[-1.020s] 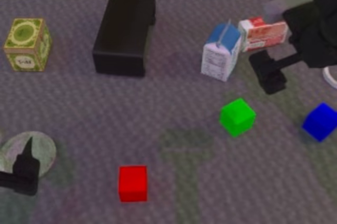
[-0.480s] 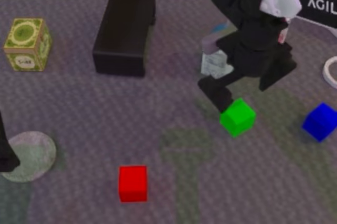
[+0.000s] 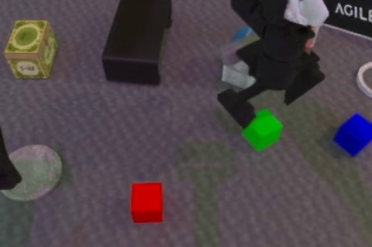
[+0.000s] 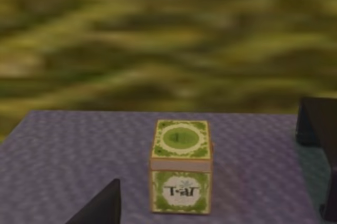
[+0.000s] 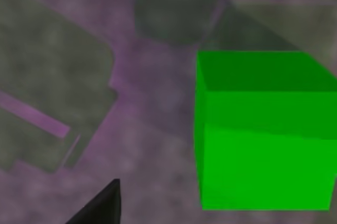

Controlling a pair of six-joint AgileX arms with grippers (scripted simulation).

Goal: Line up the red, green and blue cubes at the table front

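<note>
Over green cube (image 3: 262,129), right hand (image 3: 247,113) slightly lower, cube unmoved

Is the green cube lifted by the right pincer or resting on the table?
Resting on the table. The green cube sits flat on the surface, with the right pincer still above it; the pincer does not grip it.

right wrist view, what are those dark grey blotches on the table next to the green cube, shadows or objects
Shadows, by their look: in the right wrist view flat grey patches lie on the table beside the green cube, with sharp edges but no height. In the top view a similar dim patch spreads under the right arm around the right gripper, and fainter ones darken the table near the red cube.
</note>
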